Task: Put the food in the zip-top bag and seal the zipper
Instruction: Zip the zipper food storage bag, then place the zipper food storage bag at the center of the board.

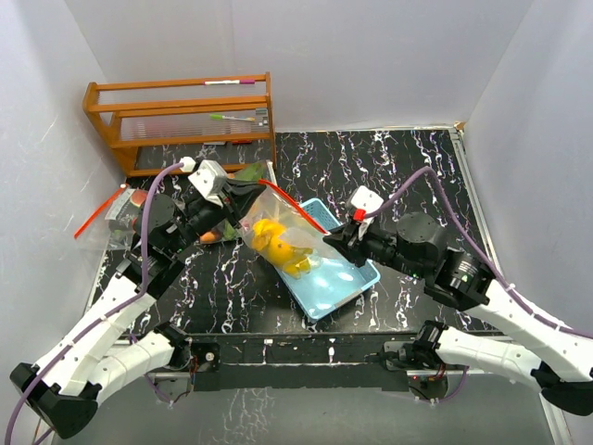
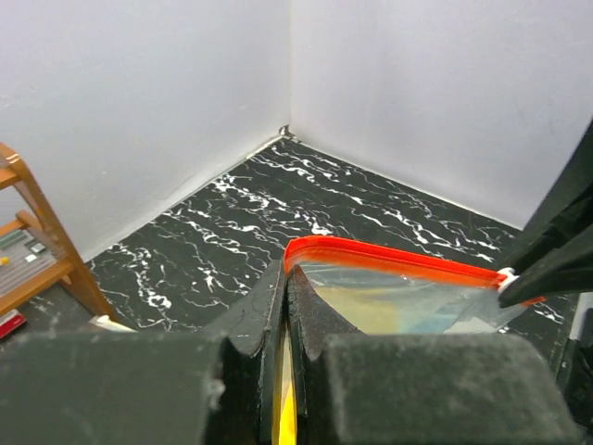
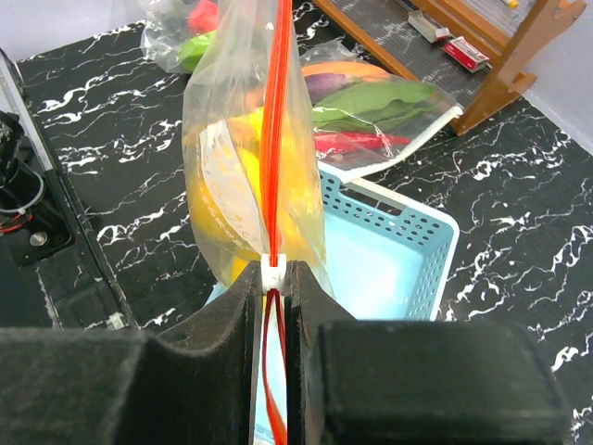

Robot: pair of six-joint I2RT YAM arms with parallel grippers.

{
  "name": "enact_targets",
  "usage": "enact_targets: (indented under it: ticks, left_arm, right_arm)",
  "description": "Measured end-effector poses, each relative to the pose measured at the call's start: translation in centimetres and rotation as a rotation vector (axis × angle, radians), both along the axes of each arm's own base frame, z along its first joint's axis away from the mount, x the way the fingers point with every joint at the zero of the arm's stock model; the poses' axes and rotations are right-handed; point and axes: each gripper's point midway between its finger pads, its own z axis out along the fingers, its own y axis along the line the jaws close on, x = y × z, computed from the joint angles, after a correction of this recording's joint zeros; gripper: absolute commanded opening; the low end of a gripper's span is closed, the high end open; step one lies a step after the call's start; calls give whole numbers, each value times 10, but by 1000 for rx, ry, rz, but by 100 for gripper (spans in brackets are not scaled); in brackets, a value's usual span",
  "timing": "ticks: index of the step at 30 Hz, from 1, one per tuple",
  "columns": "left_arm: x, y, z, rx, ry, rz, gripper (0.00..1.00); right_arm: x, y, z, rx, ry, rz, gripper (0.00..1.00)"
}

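A clear zip-top bag (image 1: 278, 232) with a red zipper (image 1: 301, 209) hangs stretched between my two grippers over the light-blue basket. Yellow food, bananas and a mango (image 1: 278, 248), sits inside it and shows in the right wrist view (image 3: 215, 209). My left gripper (image 1: 243, 197) is shut on the bag's far corner by the zipper's end (image 2: 285, 278). My right gripper (image 1: 332, 236) is shut on the white zipper slider (image 3: 271, 271). The zipper (image 3: 275, 120) looks closed beyond the slider, while the two red strips behind it are apart.
The light-blue basket (image 1: 345, 278) lies under the bag. A second clear bag holding green, purple and red pieces (image 3: 371, 102) lies behind it, and a third (image 1: 130, 209) at the left. A wooden rack (image 1: 181, 120) stands at the back left.
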Motion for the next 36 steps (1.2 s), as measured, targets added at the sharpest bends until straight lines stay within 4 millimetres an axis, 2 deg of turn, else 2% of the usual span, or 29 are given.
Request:
enact_targets:
  ticks: [7, 17, 19, 20, 22, 27, 28, 36]
  left_arm:
    - [10, 11, 4, -7, -13, 85, 0]
    - [24, 29, 21, -37, -54, 212, 0]
    - [25, 31, 26, -46, -64, 225, 0]
    - [25, 32, 28, -50, -69, 228, 0]
    - [25, 32, 30, -55, -73, 229, 0]
    - [29, 38, 34, -69, -82, 260, 0]
    - [29, 39, 35, -71, -82, 262, 0]
    - [38, 49, 34, -58, -60, 335, 0]
  right_arm:
    - [-3, -13, 3, 20, -4, -36, 8]
    - [-11, -26, -16, -9, 45, -56, 8]
    - [-12, -28, -15, -7, 46, -61, 11]
    - [-12, -29, -15, -5, 45, -63, 17]
    - [-11, -29, -14, -3, 45, -68, 46]
    - [-9, -27, -28, -41, 90, -81, 94]
    - [-7, -26, -30, -47, 98, -86, 98]
    - [26, -9, -23, -57, 173, -228, 98]
